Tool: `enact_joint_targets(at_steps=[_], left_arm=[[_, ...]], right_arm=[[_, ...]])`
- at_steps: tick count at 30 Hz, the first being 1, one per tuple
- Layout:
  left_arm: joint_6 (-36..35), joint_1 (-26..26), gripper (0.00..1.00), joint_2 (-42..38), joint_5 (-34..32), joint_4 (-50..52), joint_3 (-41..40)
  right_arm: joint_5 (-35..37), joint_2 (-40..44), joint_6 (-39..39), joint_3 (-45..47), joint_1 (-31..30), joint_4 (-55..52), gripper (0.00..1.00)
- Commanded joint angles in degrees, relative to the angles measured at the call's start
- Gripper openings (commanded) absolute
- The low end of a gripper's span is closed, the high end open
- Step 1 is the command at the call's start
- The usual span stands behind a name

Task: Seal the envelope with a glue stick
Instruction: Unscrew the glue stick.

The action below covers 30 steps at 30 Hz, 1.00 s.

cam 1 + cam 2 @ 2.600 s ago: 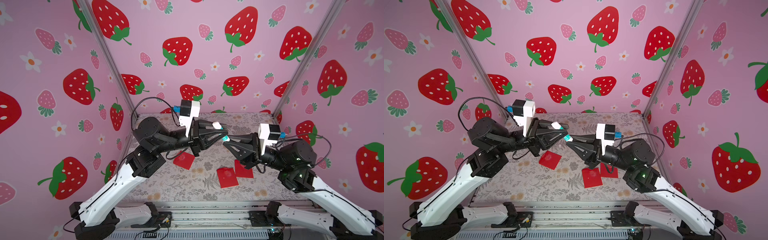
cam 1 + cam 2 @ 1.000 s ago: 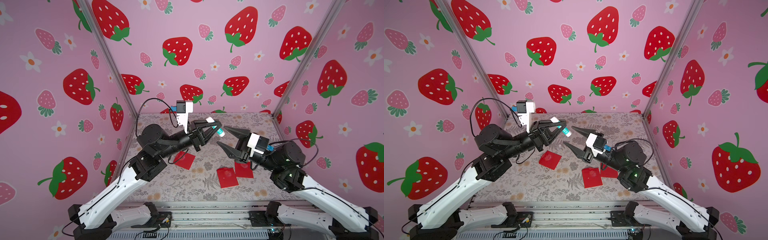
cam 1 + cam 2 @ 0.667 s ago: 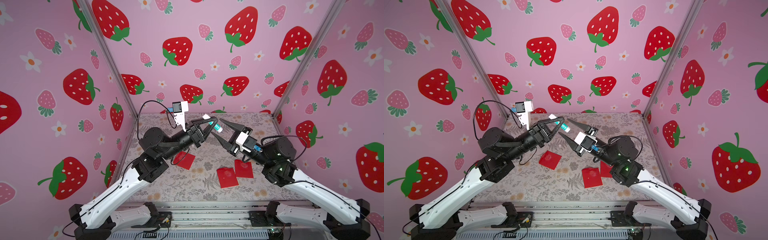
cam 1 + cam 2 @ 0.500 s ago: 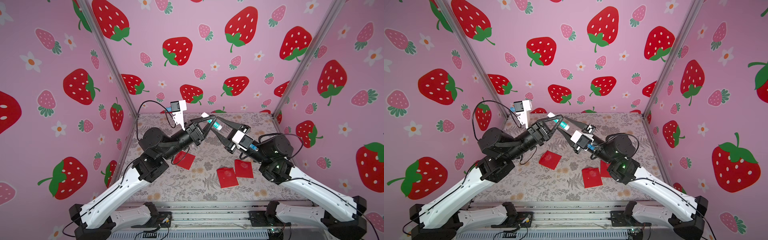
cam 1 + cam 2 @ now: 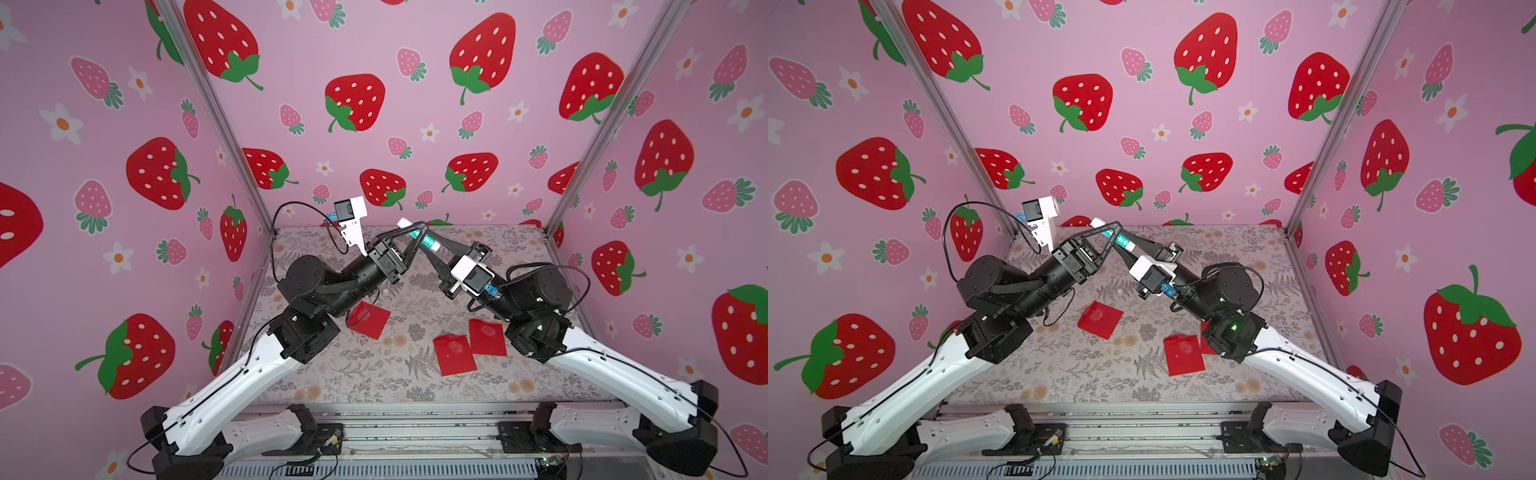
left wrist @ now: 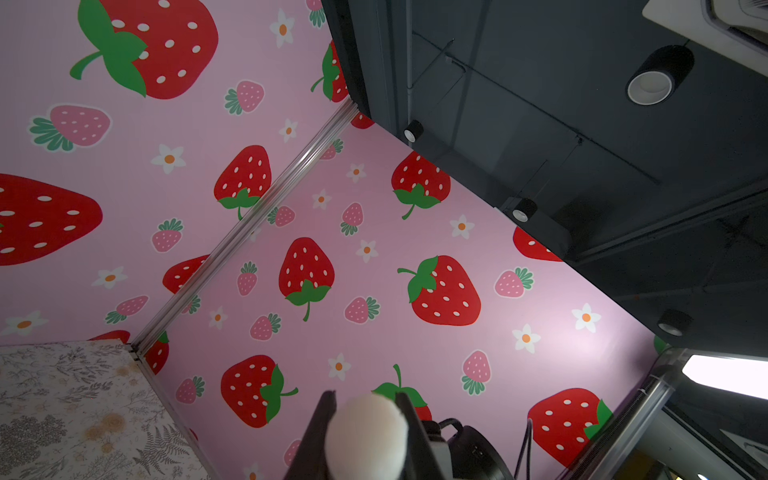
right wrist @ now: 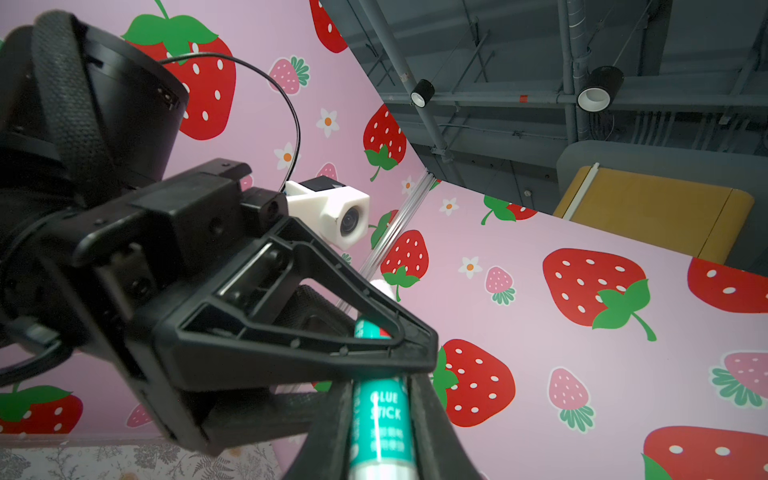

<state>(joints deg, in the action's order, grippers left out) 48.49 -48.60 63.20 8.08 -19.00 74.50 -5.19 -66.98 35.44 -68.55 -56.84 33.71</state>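
right wrist view: glue stick [image 7: 380,415] is up in the air, its teal label clamped tight between the right gripper [image 5: 430,246] fingers, and the left gripper [image 5: 415,227] pinches the label too. top views: well below, on the floral table [image 5: 353,374], a lone red envelope [image 5: 369,319] lies apart from a touching pair of envelopes [image 5: 454,355].

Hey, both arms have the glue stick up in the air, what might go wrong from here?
1. The left gripper pinches the teal body of the glue stick while the right gripper clamps the same teal body; a pull may slip and drop it onto the table.
2. Their fingers sit very close and may collide.
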Motion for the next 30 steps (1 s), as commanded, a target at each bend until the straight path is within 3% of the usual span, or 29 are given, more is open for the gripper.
enact_joint_targets(at_steps=[1, 6, 11, 13, 18, 25, 30], left_arm=[[1.2, -0.4, 0.0, 0.1, 2.3, -2.3, -0.1], [0.8, -0.4, 0.03, -0.3, 1.1, -0.6, -0.1], [-1.9, -0.4, 0.46, -1.9, -1.7, 5.4, -0.8], [-3.9, -0.3, 0.54, -2.6, -1.8, 9.9, -0.6], [-8.1, 0.3, 0.63, -4.1, -5.5, 23.9, -0.7], [-3.1, 0.8, 0.64, -3.1, -11.4, 40.5, -4.9], [-8.3, 0.8, 0.7, 3.3, -3.8, 45.9, -7.0]], right_arm=[[3.1, -0.3, 0.2, -1.6, 0.1, 1.6, 0.15], [5.4, 0.5, 0.2, -0.9, 0.1, 1.2, 0.01], [12.4, 1.7, -0.6, 0.1, 0.6, 0.2, 0.0], [14.6, 2.4, -2.5, -0.3, 1.9, -3.5, 0.0], [16.2, 4.5, -11.0, -0.2, 7.6, -14.0, 0.0], [14.0, 7.2, -24.3, 1.2, 16.7, -29.2, 0.0], [11.5, 7.7, -31.5, 2.3, 22.7, -38.9, 0.0]])
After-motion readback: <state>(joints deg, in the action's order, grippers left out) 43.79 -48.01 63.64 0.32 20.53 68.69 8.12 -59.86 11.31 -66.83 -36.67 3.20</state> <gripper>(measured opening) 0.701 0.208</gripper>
